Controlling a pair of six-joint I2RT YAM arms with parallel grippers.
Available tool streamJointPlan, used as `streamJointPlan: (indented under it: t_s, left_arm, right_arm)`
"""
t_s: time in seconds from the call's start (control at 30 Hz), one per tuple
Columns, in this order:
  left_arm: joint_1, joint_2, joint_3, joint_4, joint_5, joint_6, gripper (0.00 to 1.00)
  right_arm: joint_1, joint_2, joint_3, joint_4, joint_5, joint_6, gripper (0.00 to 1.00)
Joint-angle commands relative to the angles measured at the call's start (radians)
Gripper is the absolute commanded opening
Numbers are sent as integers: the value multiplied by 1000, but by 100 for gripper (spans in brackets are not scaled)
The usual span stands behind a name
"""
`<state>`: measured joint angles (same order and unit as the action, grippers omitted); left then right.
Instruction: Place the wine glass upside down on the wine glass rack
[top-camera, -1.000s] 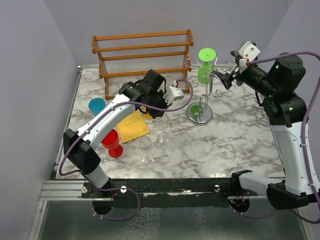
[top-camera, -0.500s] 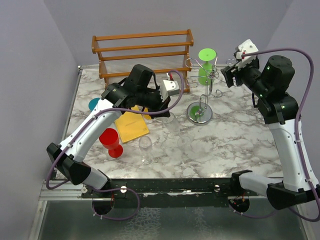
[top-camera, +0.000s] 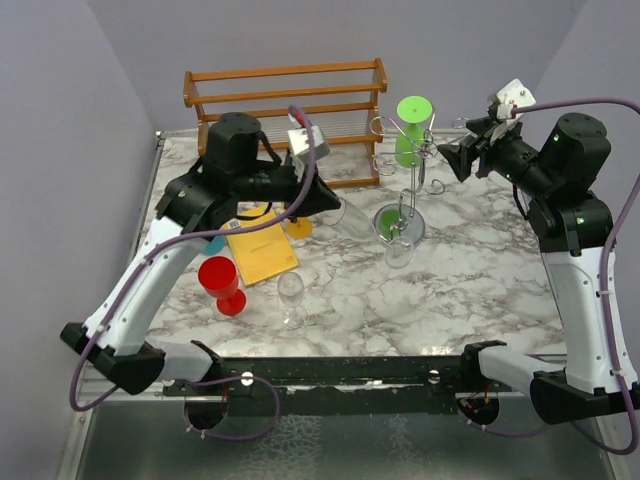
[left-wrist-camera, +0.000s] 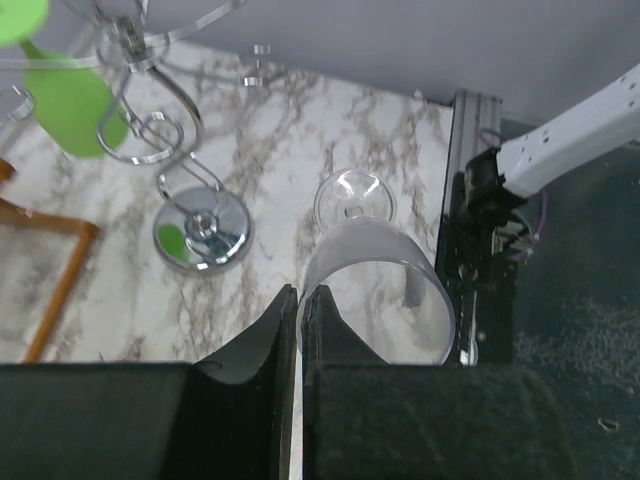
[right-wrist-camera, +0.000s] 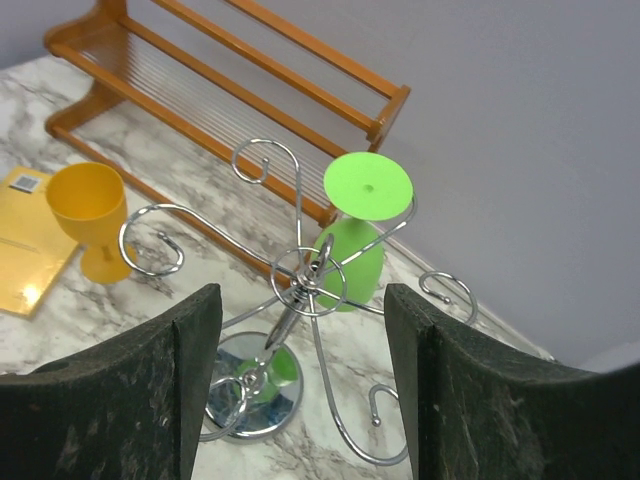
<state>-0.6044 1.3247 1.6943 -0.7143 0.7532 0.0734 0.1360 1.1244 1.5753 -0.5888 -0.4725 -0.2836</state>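
My left gripper (left-wrist-camera: 300, 292) is shut on the rim of a clear wine glass (left-wrist-camera: 378, 285). The glass hangs tilted above the table, its round foot (left-wrist-camera: 352, 195) pointing away from the fingers. In the top view my left gripper (top-camera: 325, 200) and the glass (top-camera: 352, 217) are just left of the wine glass rack (top-camera: 404, 160), a silver wire stand on a shiny disc base (top-camera: 400, 226). A green glass (top-camera: 411, 132) hangs upside down on it. My right gripper (top-camera: 455, 160) is open beside the rack's top on the right. In its wrist view the rack's hub (right-wrist-camera: 310, 275) shows between the fingers of this gripper (right-wrist-camera: 302, 295).
A brown wooden shelf (top-camera: 285, 105) stands at the back. A red glass (top-camera: 222, 280), a yellow pad (top-camera: 262, 252), an orange cup (right-wrist-camera: 88, 215) and a second clear glass (top-camera: 290, 290) are on the left half of the marble table (top-camera: 470, 270).
My left arm has lifted the clear glass off the table and swung it right toward the rack. My right gripper has narrowed a little while staying beside the rack's top.
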Motion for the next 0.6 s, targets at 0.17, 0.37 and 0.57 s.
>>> streamJointPlan:
  t_s: [0.17,0.37,0.57]
  left_arm:
    - [25,-77,214,141,-181,-139,0]
    - [51,-25,317,190,-368,-174,0]
    - [52,35,379,252,-410,-204,0]
  right_arm:
    - [-3,6,54,33,-225,198,61]
    - [-3,78,180,91,-188,323,58]
    - [-3,141,231,136,-219,432,57]
